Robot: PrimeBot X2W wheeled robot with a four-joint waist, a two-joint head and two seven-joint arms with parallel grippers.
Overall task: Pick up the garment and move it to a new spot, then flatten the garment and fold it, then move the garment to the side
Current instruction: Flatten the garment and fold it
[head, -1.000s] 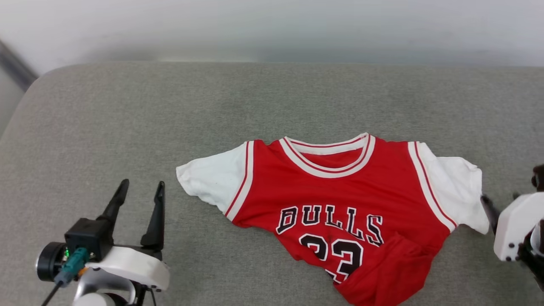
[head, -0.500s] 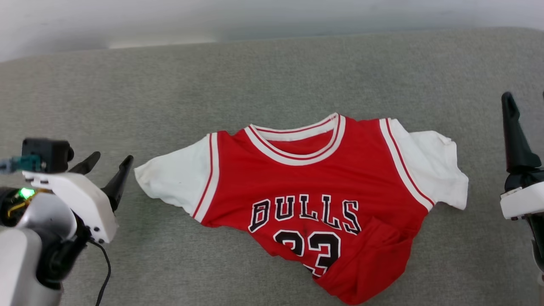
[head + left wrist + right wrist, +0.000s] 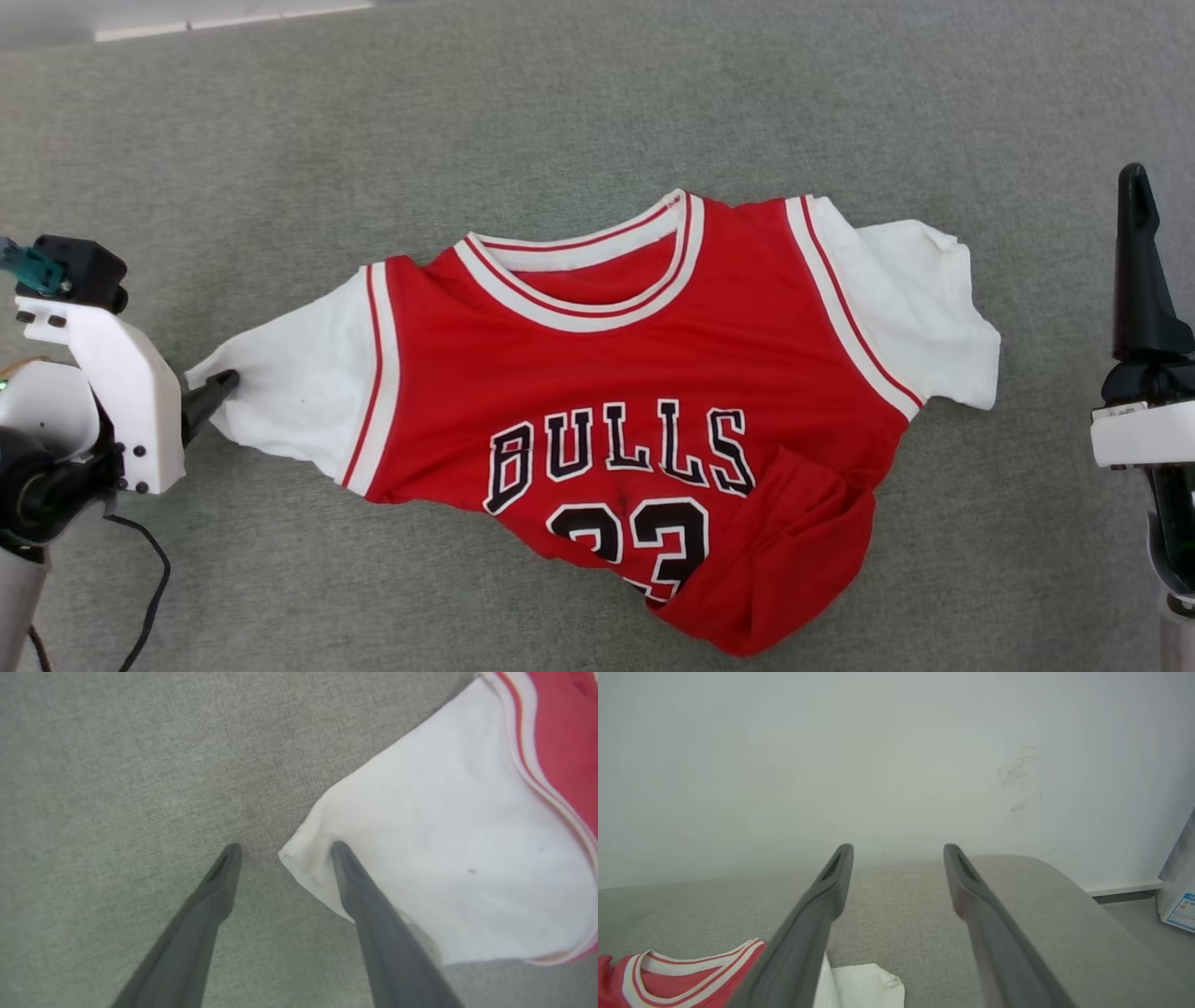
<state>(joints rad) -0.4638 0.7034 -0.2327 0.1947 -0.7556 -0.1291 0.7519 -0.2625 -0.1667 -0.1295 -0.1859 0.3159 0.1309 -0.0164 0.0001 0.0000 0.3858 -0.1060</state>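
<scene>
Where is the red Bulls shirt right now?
In the head view the red Bulls jersey lies front up in the middle of the grey cushion; its white sleeve corner sits between the fingers of the open left gripper.

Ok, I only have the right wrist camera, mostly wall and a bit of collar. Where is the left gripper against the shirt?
Observer: The left gripper is open at a white sleeve of the garment, one finger over its corner, the other over bare cushion.
Operator: Is the shirt lying flat?
Observer: No, its lower hem is folded up over part of the number 23.
Operator: And my gripper?
Observer: The right gripper stands beside the other sleeve, apart from it.
</scene>
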